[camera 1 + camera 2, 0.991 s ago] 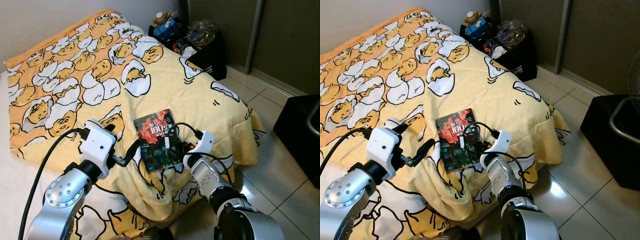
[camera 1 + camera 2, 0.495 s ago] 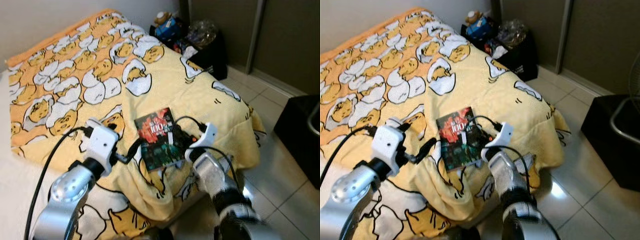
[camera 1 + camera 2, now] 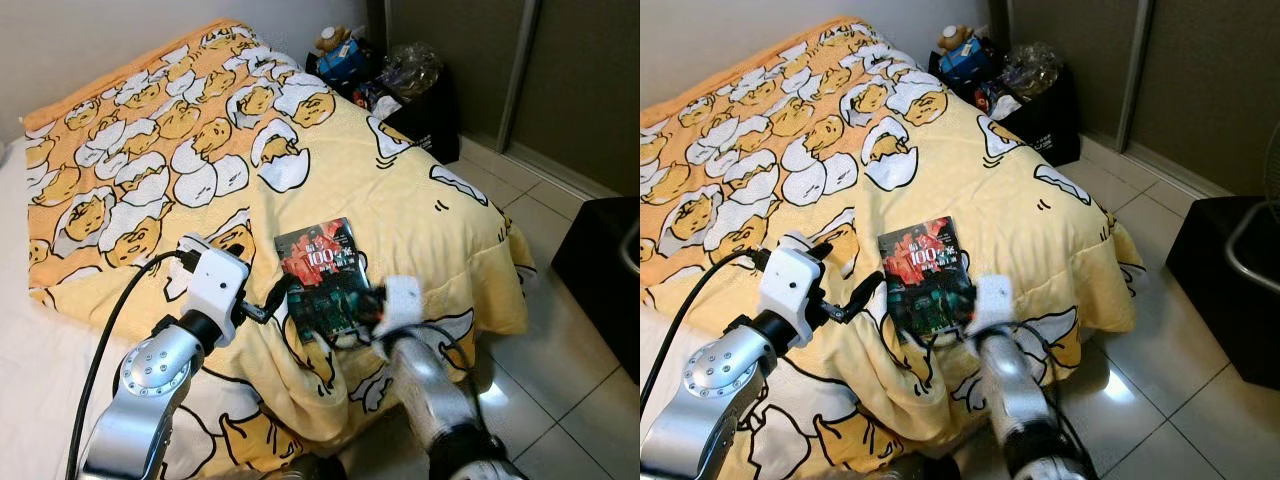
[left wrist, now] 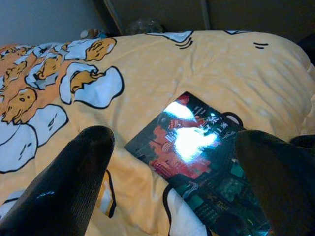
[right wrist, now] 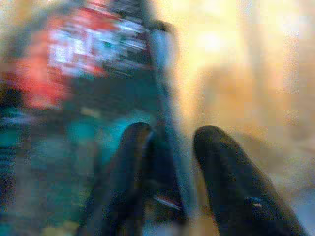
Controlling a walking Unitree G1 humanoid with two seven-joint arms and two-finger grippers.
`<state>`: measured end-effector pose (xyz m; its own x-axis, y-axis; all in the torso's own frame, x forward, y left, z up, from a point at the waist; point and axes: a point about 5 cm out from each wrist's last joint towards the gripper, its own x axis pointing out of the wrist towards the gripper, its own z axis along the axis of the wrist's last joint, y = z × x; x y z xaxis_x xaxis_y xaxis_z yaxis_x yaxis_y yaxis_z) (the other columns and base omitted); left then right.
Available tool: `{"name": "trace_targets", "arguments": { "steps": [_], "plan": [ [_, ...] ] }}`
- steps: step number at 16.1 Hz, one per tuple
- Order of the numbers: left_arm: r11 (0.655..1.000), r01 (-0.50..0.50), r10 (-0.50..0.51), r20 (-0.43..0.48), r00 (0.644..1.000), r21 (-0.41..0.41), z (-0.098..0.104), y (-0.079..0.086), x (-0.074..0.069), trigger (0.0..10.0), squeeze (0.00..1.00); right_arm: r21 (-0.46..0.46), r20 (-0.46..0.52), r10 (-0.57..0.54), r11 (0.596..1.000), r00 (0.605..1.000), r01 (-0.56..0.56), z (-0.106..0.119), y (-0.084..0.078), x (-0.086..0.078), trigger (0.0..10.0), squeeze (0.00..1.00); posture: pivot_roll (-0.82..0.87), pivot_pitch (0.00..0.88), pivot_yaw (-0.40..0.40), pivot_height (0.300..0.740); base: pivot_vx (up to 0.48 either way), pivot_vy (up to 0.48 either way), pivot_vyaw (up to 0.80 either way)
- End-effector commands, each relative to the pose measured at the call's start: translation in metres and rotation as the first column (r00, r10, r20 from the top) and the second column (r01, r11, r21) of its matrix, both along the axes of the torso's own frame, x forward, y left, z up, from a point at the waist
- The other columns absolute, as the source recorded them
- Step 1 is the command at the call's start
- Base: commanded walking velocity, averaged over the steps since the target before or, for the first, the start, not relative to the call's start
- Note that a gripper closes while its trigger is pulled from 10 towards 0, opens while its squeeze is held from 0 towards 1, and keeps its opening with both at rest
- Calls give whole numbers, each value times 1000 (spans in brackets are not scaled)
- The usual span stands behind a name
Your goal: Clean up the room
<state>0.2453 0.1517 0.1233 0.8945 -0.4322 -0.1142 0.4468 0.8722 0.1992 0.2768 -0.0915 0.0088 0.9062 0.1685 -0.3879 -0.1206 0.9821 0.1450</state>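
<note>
Pale glossy floor tiles (image 3: 560, 400) run along the foot of the bed, and the yellow quilt printed with egg-yolk figures (image 3: 420, 220) hangs over that corner just in front of me. My right claw (image 5: 165, 162) is nearest, down at the quilt's edge; its two black fingers straddle the near edge of the glossy red-and-teal paperback book (image 3: 322, 277), one finger over the cover and one beside it, slightly apart. That view is smeared, so I judge it a pinch just closing, not a firm hold. My left claw (image 4: 172, 172) sits on the book's other side, fingers spread wide, framing the cover without touching it; I read that as waiting beside the book on the soft quilt. The book lies flat, face up, near the bed's corner. Farther off, the quilt turns orange toward the wall. Beyond the bed's far corner stands a black bin stuffed with toys and crinkled plastic (image 3: 400, 85), beside dark sliding doors (image 3: 580, 80).
</note>
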Motion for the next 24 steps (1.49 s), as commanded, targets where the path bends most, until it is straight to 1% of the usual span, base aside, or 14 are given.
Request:
{"name": "trace_targets", "arguments": {
  "steps": [1, 3, 6, 7, 8, 9, 11, 12, 14, 15, 17, 19, 21, 24],
  "plan": [
    [1000, -14, 15, -3, 1000, 23, -1, 6, 2, 10000, 0, -18, 25, 1, 1000, 1000, -1, 1, 12, -2, 10000, 1000, -55, 98, 282, 740, 0, 0, 0],
    [1000, -10, 10, -2, 1000, 29, -1, 8, 2, 10000, 0, -71, 97, -61, 995, 993, 68, 6, -2, 6, 10000, 1000, -49, 101, 289, 740, 0, 0, 0],
    [1000, -22, 22, -5, 1000, 19, -3, 14, -2, 10000, 0, -86, 276, -149, 980, 949, 179, 28, -19, 12, 10000, 1000, -38, 100, 287, 740, 0, 0, 0],
    [999, -33, 33, -9, 999, 26, -5, 17, -7, 10000, 0, -130, 378, -175, 962, 909, 240, 41, -27, 5, 10000, 1000, -41, 101, 283, 740, 0, 0, 0],
    [999, -34, 35, -29, 999, 36, -10, 19, -15, 10000, 0, -175, 451, -156, 950, 879, 258, 49, -29, -10, 10000, 1000, -48, 102, 282, 740, 0, 0, 0],
    [999, -35, 36, -44, 998, 33, -13, 18, -20, 10000, 0, -199, 476, -127, 948, 870, 247, 49, -26, -25, 10000, 1000, -54, 105, 280, 740, 0, 0, 0],
    [999, -50, 51, -55, 997, 17, -15, 17, -21, 10000, 0, -199, 460, -112, 954, 881, 225, 43, -23, -35, 10000, 1000, -60, 108, 280, 740, 0, 0, 0],
    [999, -46, 45, -44, 998, -28, -12, 12, -19, 10000, 0, -208, 435, -116, 952, 893, 225, 36, -22, -43, 10000, 1000, -62, 110, 281, 740, 0, 0, 0],
    [997, -62, 62, -2, 998, -37, -7, 13, -22, 10000, 0, -177, 493, -145, 949, 858, 261, 54, -24, -46, 10000, 1000, -63, 111, 280, 740, 0, 0, 0],
    [990, -119, 117, -26, 993, -81, -8, 20, -25, 10000, 0, -180, 521, -142, 945, 842, 271, 65, -25, -55, 10000, 1000, -62, 112, 276, 740, 0, 0, 0],
    [956, -261, 251, -85, 964, -137, -12, 34, -31, 10000, 0, -190, 550, -112, 948, 827, 254, 82, -21, -90, 10000, 1000, -72, 116, 262, 740, 0, 0, 0],
    [942, -270, 259, -80, 963, -198, -9, 29, -33, 10000, 0, -200, 546, -84, 953, 834, 228, 87, -20, -103, 10000, 1000, -84, 116, 247, 740, 0, 0, 0],
    [934, -269, 259, -73, 963, -235, -7, 22, -32, 10000, 0, -216, 531, -79, 950, 844, 225, 86, -24, -104, 10000, 1000, -96, 116, 237, 740, 0, 0, 0],
    [935, -275, 269, -55, 961, -225, -5, 23, -27, 10000, 0, -241, 527, -73, 942, 847, 232, 88, -29, -97, 10000, 1000, -94, 115, 228, 740, 0, 0, 0]
  ]
}}
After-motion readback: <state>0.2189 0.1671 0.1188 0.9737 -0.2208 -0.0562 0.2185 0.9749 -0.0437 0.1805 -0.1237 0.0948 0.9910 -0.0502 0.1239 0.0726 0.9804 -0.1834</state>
